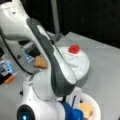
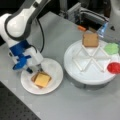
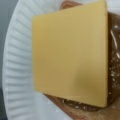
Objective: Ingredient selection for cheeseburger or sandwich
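Observation:
In a front view the sandwich stack (image 2: 42, 80) lies on the plain white plate (image 2: 53, 68): tan bread, a brown patty edge, and the yellow cheese square (image 3: 70, 52) on top. My gripper (image 2: 35, 69) hangs just above the plate's back left, beside the stack, open and empty. The wrist view is filled by the cheese, with the patty (image 3: 113, 57) showing under it. The white segmented tray (image 2: 87, 72) holds a tan bread square (image 2: 90, 40), a green square (image 2: 111, 48) and a red disc (image 2: 114, 67). The gripper is in sight where the stack (image 1: 86, 110) shows at bottom right.
Grey equipment (image 2: 91, 15) and a small orange object (image 2: 81, 28) stand behind the tray. A dark perforated surface (image 2: 12, 107) borders the table at bottom left. The arm's white body (image 1: 37, 50) blocks much of a front view, with the tray (image 1: 80, 65) and its red disc (image 1: 74, 49) behind it.

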Robot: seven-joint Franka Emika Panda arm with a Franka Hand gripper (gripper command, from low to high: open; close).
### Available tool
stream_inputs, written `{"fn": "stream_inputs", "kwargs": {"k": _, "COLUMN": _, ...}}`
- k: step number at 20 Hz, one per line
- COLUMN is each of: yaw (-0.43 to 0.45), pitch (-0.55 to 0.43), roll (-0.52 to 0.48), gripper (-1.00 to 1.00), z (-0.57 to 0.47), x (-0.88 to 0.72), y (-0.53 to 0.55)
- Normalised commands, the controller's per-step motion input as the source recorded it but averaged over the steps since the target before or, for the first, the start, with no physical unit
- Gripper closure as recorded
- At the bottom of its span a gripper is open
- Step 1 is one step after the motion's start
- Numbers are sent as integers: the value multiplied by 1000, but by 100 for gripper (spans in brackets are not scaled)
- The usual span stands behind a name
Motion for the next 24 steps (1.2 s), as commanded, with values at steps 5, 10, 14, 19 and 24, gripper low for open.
{"fn": "stream_inputs", "kwargs": {"k": 5, "yaw": 10, "pitch": 224, "roll": -201, "gripper": -100, "z": 352, "x": 12, "y": 33}}
{"fn": "stream_inputs", "kwargs": {"k": 10, "yaw": -19, "pitch": 298, "roll": -482, "gripper": -100, "z": 517, "x": -87, "y": 335}}
{"fn": "stream_inputs", "kwargs": {"k": 14, "yaw": -4, "pitch": 194, "roll": -612, "gripper": -100, "z": 480, "x": -261, "y": 534}}
{"fn": "stream_inputs", "kwargs": {"k": 19, "yaw": -34, "pitch": 83, "roll": -521, "gripper": -100, "z": 302, "x": -501, "y": 566}}
{"fn": "stream_inputs", "kwargs": {"k": 24, "yaw": -82, "pitch": -89, "roll": -451, "gripper": -100, "z": -15, "x": -657, "y": 455}}
